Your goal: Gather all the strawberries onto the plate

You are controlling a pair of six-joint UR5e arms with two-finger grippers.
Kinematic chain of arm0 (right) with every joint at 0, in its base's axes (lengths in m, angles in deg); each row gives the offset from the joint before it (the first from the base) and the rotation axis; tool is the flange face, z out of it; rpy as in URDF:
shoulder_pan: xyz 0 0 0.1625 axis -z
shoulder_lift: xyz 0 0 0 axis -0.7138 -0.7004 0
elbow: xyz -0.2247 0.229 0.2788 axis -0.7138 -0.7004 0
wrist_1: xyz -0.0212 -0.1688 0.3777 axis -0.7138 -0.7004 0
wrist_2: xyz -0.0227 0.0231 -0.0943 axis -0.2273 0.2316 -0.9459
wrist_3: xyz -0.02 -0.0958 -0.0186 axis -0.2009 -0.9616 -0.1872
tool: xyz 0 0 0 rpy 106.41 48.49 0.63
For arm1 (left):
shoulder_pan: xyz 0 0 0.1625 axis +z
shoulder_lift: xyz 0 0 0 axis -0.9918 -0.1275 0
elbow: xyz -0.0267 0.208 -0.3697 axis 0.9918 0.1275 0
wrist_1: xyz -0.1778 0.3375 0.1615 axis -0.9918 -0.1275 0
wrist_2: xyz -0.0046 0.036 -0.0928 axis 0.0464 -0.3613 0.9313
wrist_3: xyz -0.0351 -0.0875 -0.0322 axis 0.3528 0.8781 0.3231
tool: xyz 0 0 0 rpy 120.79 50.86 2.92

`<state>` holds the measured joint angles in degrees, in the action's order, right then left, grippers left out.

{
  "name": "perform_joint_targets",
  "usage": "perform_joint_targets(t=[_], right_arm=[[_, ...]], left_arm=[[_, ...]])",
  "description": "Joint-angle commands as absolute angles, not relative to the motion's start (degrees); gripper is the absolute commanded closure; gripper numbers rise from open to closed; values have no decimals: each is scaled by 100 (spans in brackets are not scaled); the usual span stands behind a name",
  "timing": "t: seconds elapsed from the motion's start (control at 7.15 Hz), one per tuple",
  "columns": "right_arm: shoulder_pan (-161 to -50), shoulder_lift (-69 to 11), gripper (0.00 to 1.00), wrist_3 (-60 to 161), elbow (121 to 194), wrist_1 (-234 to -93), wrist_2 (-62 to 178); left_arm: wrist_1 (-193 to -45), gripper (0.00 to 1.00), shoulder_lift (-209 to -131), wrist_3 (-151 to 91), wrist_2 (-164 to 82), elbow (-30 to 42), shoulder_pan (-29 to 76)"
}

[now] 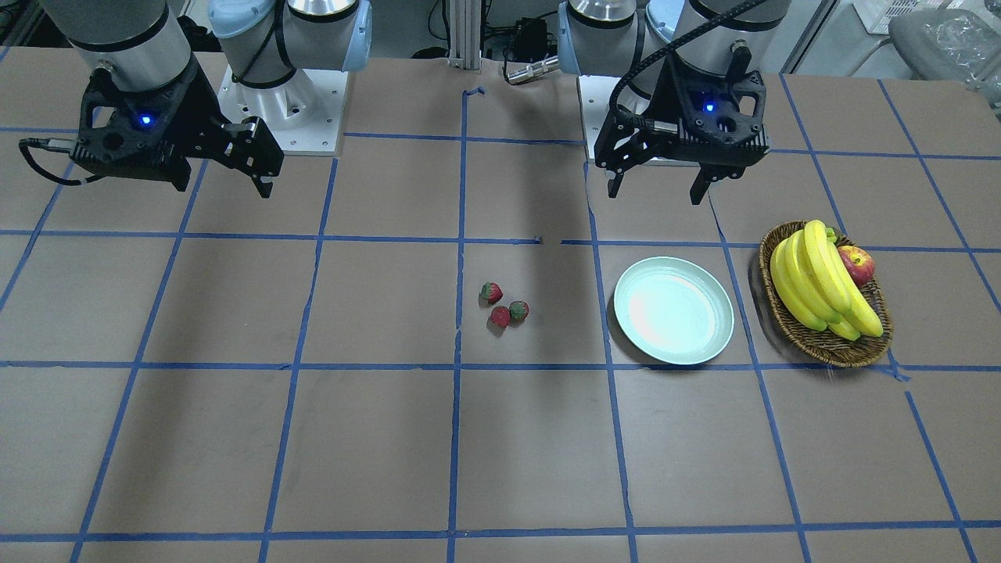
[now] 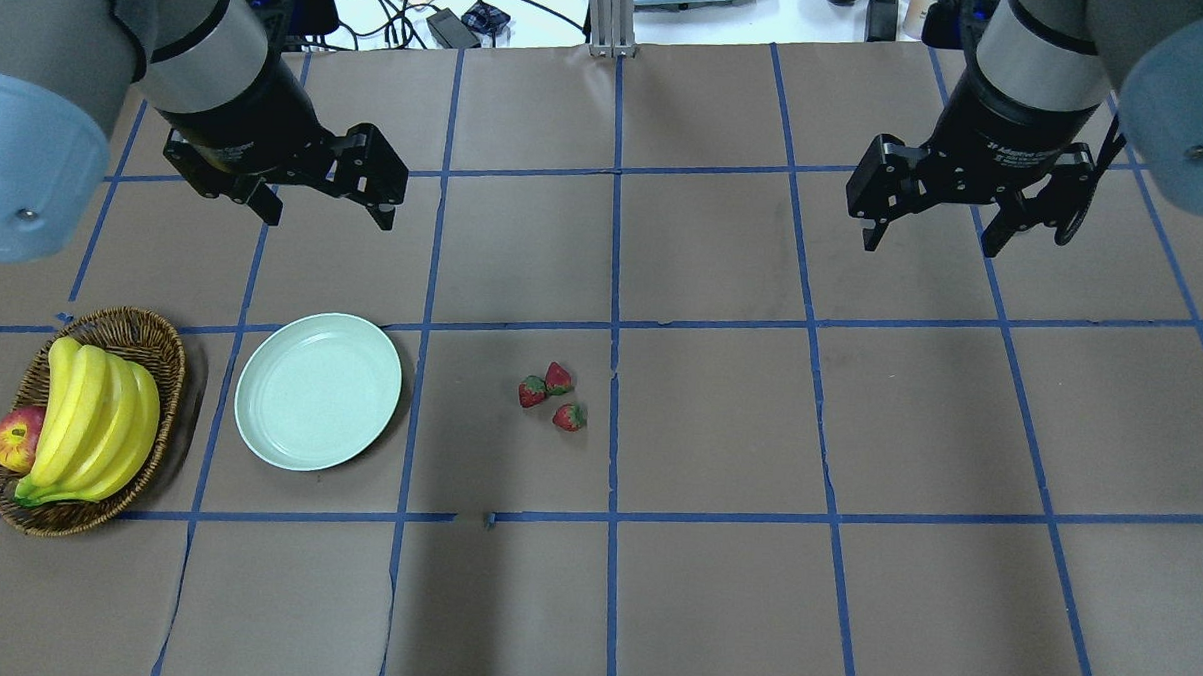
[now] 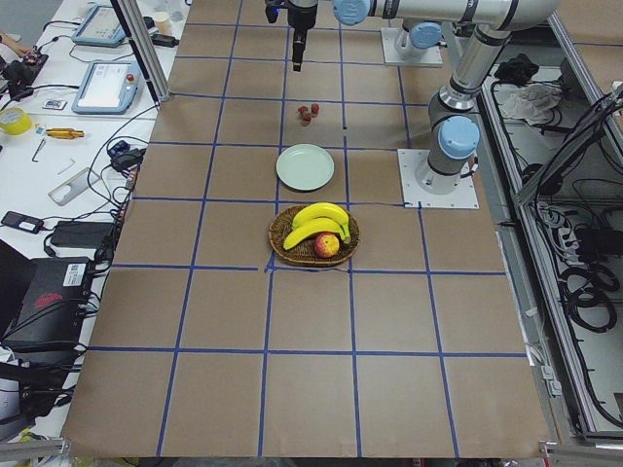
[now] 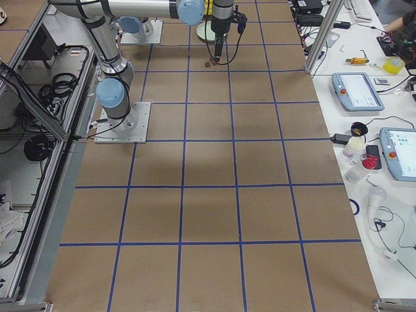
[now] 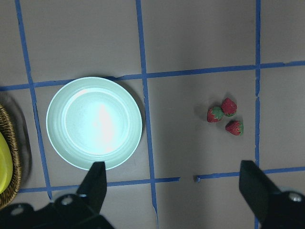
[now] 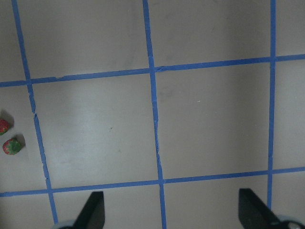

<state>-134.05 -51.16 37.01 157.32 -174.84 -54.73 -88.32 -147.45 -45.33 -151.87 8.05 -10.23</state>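
Strawberries waited beside an empty plate as both grippers hung spread and held nothing.

All three berries lay in a tight cluster on the table, near the plate on the side away from the wicker basket, none yet in the dish. The left gripper hung raised close to the plate, fingers wide apart. The right gripper hovered well apart from the plate, beyond the berries, equally wide. The first pick appeared to be the step in hand, and the left arm looked better placed for it. A clean grasp would likely mean descending straight over the berry set slightly off from the other two, straddling it alone, closing softly, then releasing low over the plate's middle so it would not roll out.
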Motion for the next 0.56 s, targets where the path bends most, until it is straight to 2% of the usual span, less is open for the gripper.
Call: perform_joint_targets(t=[0.0, 0.42], right_arm=[[-13423, -5120, 0, 3682, 15762, -17485, -5416], [-13423, -5112, 0, 3656, 15771, -17493, -5424]], left_arm=[[-8830, 0, -14745, -4533, -15187, 805, -1022], [-8787, 0, -14832, -4533, -15170, 849, -1022]])
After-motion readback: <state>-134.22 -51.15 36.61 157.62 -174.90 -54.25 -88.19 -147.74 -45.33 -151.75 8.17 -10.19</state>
